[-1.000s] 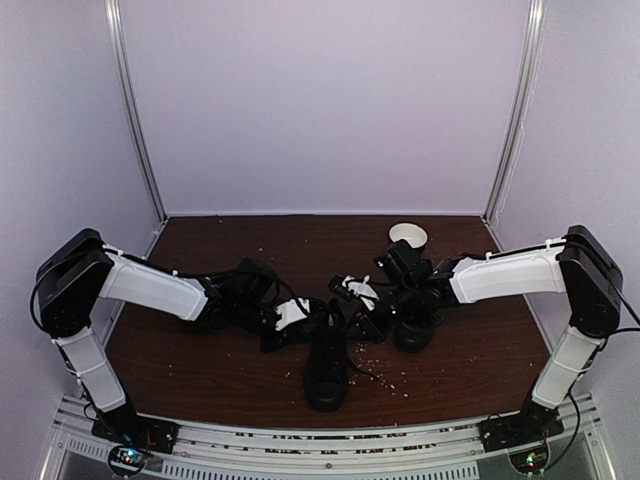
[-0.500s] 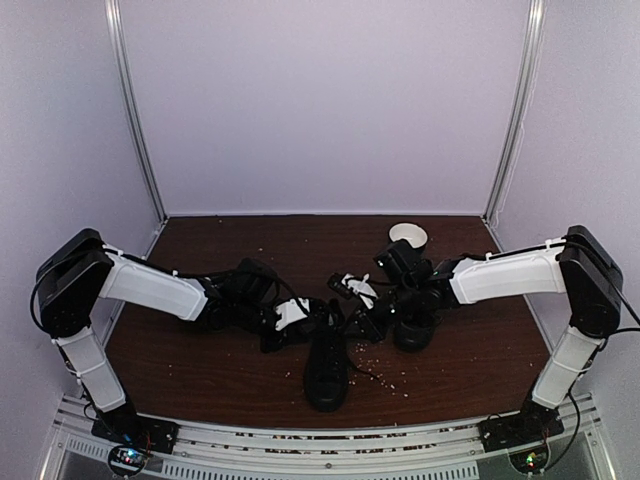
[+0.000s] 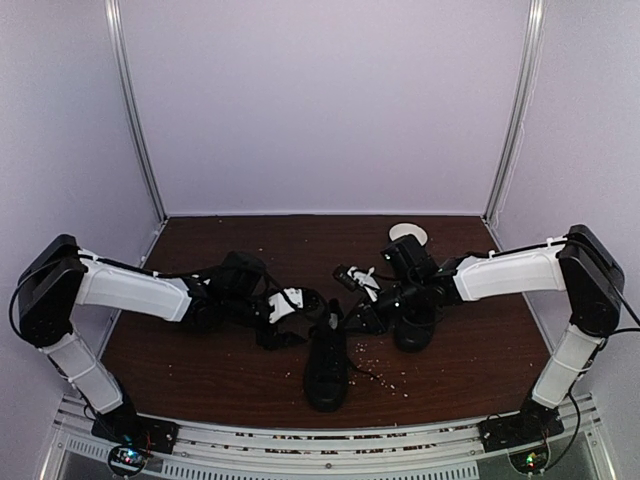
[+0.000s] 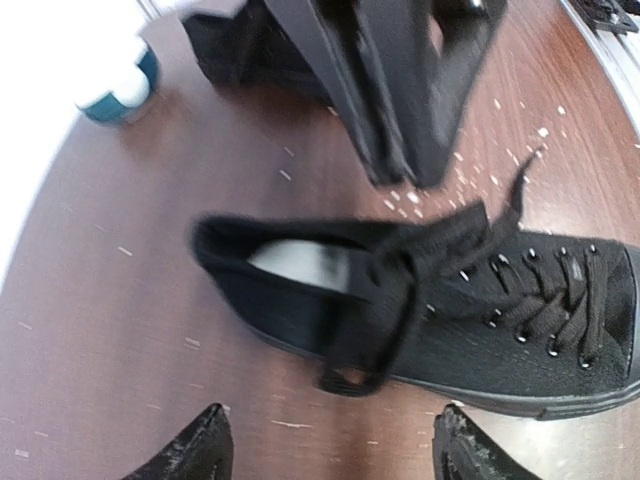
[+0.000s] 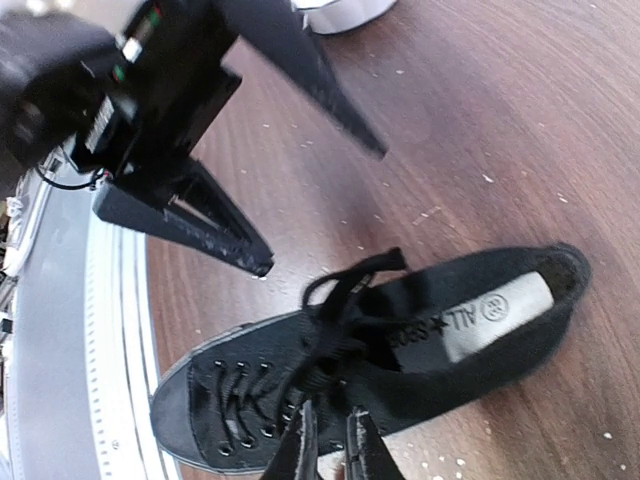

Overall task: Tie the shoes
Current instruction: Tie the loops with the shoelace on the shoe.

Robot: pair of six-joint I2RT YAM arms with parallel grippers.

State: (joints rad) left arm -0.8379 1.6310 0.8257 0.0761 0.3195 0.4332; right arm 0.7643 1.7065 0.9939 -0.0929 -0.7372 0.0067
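Observation:
One black shoe (image 3: 325, 365) lies in the middle of the table with its toe toward the arms' bases. Its laces (image 5: 345, 320) are bunched in a knot over the tongue. A lace loop (image 4: 362, 372) hangs down the shoe's side (image 4: 480, 330). My left gripper (image 4: 335, 455) is open wide with nothing in it, just left of the shoe (image 3: 283, 325). My right gripper (image 5: 332, 445) hovers over the shoe's side, its fingers a narrow slit apart. Whether a lace is pinched there does not show. The other shoe (image 3: 413, 330) sits under the right arm.
A white cup (image 3: 407, 232) stands at the back right of the brown table (image 3: 220, 370). Pale crumbs (image 3: 385, 372) are scattered right of the middle shoe. The metal front rail (image 3: 330, 440) runs along the near edge, and lilac walls close three sides.
My left gripper has opened from shut and let go of the lace, and the left arm has raised it a little. The right gripper barely moved.

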